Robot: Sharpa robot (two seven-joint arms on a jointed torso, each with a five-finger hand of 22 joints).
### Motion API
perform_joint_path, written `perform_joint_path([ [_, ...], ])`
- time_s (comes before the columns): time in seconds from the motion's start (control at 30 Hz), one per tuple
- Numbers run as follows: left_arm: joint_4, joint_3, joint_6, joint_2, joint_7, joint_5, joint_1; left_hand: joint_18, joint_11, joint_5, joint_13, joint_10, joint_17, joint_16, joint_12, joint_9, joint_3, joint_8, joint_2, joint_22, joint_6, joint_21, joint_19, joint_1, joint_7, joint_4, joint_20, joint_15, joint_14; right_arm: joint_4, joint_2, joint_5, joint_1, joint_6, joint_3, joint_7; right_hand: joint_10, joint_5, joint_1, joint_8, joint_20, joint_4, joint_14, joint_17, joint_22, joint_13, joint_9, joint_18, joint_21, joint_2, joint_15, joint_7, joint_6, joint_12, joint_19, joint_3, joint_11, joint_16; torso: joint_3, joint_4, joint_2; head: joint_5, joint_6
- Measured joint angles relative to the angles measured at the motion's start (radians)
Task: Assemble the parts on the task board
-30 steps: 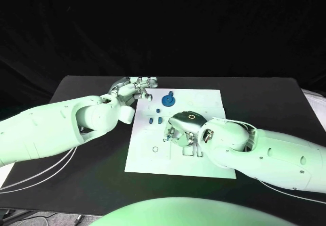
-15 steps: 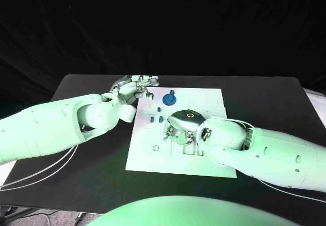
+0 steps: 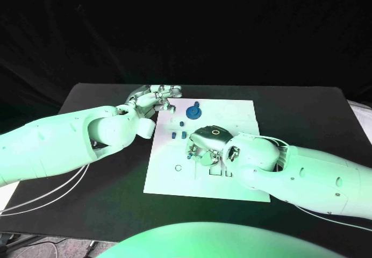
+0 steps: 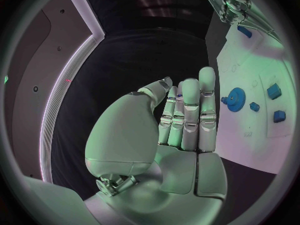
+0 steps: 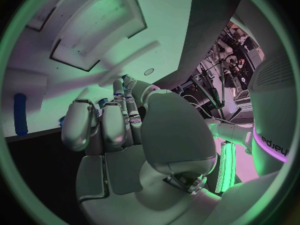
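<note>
The white task board (image 3: 233, 115) lies mid-table. A blue gear (image 3: 193, 112) stands near its far edge, with small blue parts (image 3: 177, 136) beside the left edge. My left hand (image 3: 155, 98) hovers at the board's far left corner. Its fingers (image 4: 187, 115) are straight and together, and nothing is pinched against the thumb. My right hand (image 3: 205, 146) is curled over the board's middle, fingertips down. A bit of blue (image 5: 103, 103) shows between its thumb and fingers (image 5: 115, 117), seemingly a small part pinched there.
The board (image 5: 87, 15) has dark rectangular recesses (image 5: 94, 40), and a blue peg (image 5: 20, 114) lies near its edge. The gear (image 4: 236, 99) and blue blocks (image 4: 274, 91) sit on the board (image 4: 262, 135). Black table (image 3: 310, 107) surrounds it. White cables (image 3: 47, 199) trail at left.
My right hand has crept slightly toward the board's left side. The left hand stays at the corner, barely shifted.
</note>
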Motion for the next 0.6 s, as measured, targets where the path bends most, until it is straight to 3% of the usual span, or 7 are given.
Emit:
perform_joint_path([
  [0.23,0.001,0.000,0.001,0.000,-0.003,0.000,0.000,0.000,0.000,0.000,0.000,0.000,0.000,0.000,0.000,0.000,0.000,0.000,0.000,0.000,0.000,0.000,0.000,0.000,0.000,0.000,0.000,0.000,0.000,-0.004,0.007,0.000,0.001,0.010,0.001,0.000,0.001,0.005,-0.007,-0.002,0.000,0.000,0.000,0.000,-0.001,0.000,0.000,0.000,0.000,-0.007,0.000,0.001,-0.001,-0.002,0.000,0.000,0.001,0.000,-0.0006,-0.0001,0.000,0.000,-0.001],
  [0.37,0.001,0.000,0.002,0.000,-0.005,0.000,0.000,0.000,0.000,0.000,0.000,0.000,0.000,0.000,0.000,0.000,0.000,0.000,0.000,0.000,0.000,0.000,0.000,0.000,0.000,0.000,0.000,0.000,0.000,-0.011,0.016,0.000,0.001,0.017,0.000,-0.003,-0.023,0.022,-0.034,-0.005,0.000,0.006,0.000,0.000,-0.004,-0.001,-0.002,0.000,0.000,-0.017,0.000,0.018,-0.025,-0.022,0.000,-0.006,0.014,0.000,-0.0006,-0.0002,-0.001,0.000,-0.001],
  [0.6,0.002,0.000,0.003,-0.002,-0.008,0.000,0.000,0.000,0.000,0.000,0.000,0.000,-0.004,0.000,0.004,0.000,0.000,0.000,0.000,-0.001,0.000,-0.004,0.000,0.000,0.000,0.000,0.000,-0.002,-0.003,-0.022,0.030,0.000,0.001,0.030,-0.002,-0.010,-0.102,0.033,-0.059,-0.005,0.013,0.011,0.000,-0.002,-0.013,-0.002,-0.026,0.000,-0.006,-0.043,0.018,0.033,-0.088,-0.019,-0.005,-0.031,0.030,0.000,-0.0005,-0.0011,0.000,0.000,-0.001],
])
